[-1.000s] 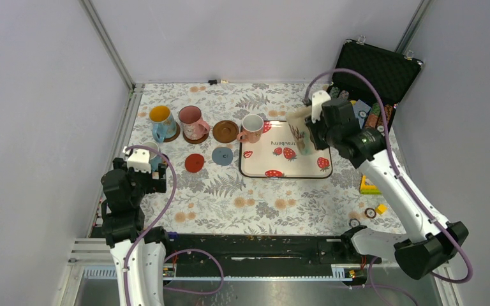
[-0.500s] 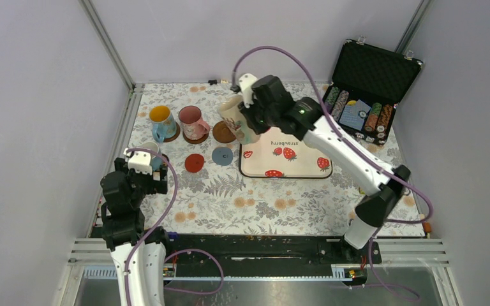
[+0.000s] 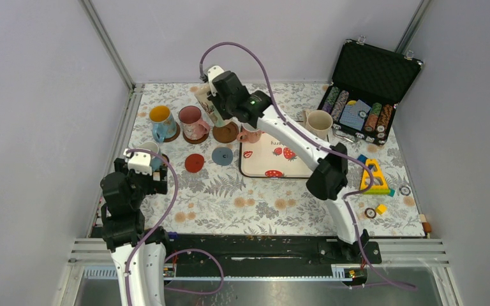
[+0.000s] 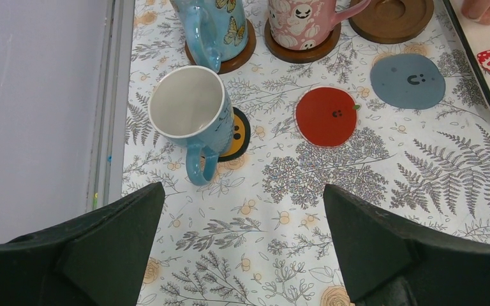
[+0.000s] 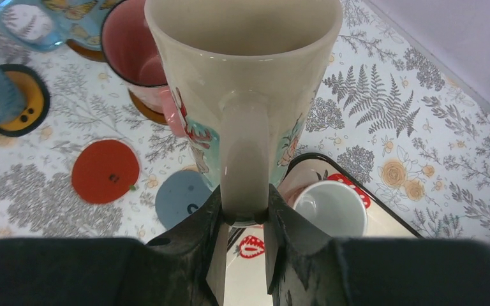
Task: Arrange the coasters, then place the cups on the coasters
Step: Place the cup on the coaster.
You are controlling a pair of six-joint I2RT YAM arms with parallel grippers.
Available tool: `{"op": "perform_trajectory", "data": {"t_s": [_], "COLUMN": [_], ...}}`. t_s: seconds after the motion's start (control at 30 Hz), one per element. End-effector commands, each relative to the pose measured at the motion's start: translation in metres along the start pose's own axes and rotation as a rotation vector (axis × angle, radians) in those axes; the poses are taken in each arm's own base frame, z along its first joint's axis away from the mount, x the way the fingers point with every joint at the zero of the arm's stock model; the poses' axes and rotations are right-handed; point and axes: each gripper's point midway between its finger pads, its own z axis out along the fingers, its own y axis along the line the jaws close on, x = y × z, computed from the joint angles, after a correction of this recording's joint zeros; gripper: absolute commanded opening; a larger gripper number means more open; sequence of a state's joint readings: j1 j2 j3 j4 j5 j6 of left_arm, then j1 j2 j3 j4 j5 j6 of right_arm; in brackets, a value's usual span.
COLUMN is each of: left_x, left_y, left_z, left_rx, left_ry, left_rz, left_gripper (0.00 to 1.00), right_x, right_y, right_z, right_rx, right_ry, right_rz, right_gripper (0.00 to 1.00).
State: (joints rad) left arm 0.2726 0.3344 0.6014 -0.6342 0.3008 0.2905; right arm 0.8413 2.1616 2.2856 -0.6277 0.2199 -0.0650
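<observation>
My right gripper (image 5: 244,217) is shut on the handle of a cream cup (image 5: 242,64), held in the air by the empty brown coaster (image 3: 225,132). The blue cup (image 3: 161,118) and the pink cup (image 3: 193,121) each stand on a brown coaster. A white-and-blue cup (image 4: 191,118) sits on the black coaster with an orange centre (image 4: 235,134). The red coaster (image 4: 326,116) and grey-blue coaster (image 4: 408,80) lie bare. A white cup with a pink handle (image 5: 330,207) stands on the tray. Another cream cup (image 3: 319,122) stands on the tray's back right corner. My left gripper (image 4: 242,255) is open over bare cloth.
The strawberry tray (image 3: 293,167) lies in the middle of the table. An open black case of poker chips (image 3: 363,83) sits at the back right. A yellow toy block (image 3: 373,178) and small loose pieces (image 3: 370,212) lie near the right edge.
My right arm has swung left with the cream cup, from over the tray's right end to the brown coaster. The left arm has not moved.
</observation>
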Motion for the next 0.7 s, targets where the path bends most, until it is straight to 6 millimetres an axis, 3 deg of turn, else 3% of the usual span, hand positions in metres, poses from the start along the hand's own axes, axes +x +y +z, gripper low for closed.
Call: {"op": "perform_trajectory", "data": {"t_s": [0.0,0.4,0.67], "left_x": [-0.012,-0.012,-0.012], "left_y": [0.004,0.004,0.005], "left_z": [0.0,0.001,0.001], "left_rx": [-0.01,-0.009,-0.013], "left_ry": [-0.047,-0.041,-0.037], "left_rz": [0.019,0.016,0.013], "left_gripper": [0.99,0.99,0.99], "right_x": [-0.068,-0.041,-0.026], "right_y": [-0.019,-0.031,-0.037], "right_z": [-0.001,0.06,0.08], "right_rx": [0.096,0.179,0.175], "right_ry": [-0.233,-0.198,-0.165], "right_rz": [0.091,0.162,0.203], "right_gripper": [0.0,0.0,0.0]}}
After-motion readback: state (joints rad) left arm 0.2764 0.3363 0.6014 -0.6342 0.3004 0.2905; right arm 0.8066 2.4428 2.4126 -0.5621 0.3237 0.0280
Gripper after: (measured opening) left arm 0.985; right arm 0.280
